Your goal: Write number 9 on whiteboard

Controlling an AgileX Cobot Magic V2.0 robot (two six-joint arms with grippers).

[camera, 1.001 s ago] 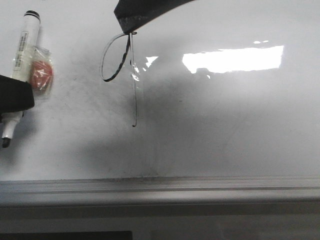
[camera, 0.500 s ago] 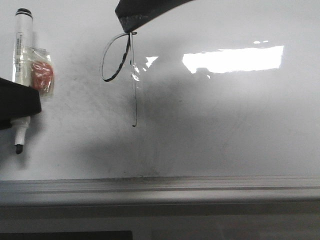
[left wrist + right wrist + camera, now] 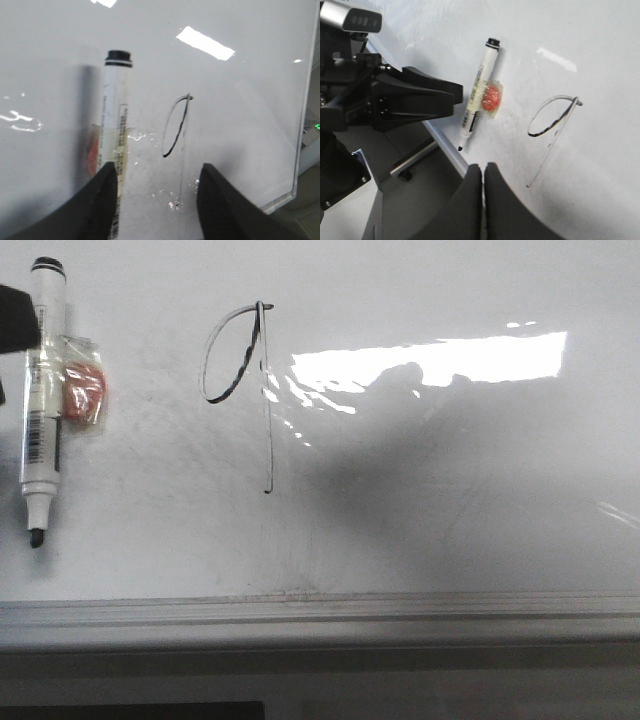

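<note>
**On the board, the marker is released and the 9 is uncovered**

On the whiteboard (image 3: pixel 450 520), the marker (image 3: pixel 42 390) now lies free at far left, an orange packet (image 3: pixel 84 392) taped to it. The dark arm that overhung the 9 (image 3: pixel 245 390) has been withdrawn; the numeral is seen whole, left of centre. The left gripper (image 3: pixel 157 195) is held spread above the marker. The right gripper (image 3: pixel 483 200) is pressed together, raised clear of the board.

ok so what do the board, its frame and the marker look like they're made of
Board: glossy white, probably melamine or coated steel; it mirrors a bright light patch and carries faint grey smudges.
Frame: dull grey, likely aluminium; it runs as a ridged strip along the edge.
Marker: smooth white plastic by its look, with a black end cap and printed label.
</note>
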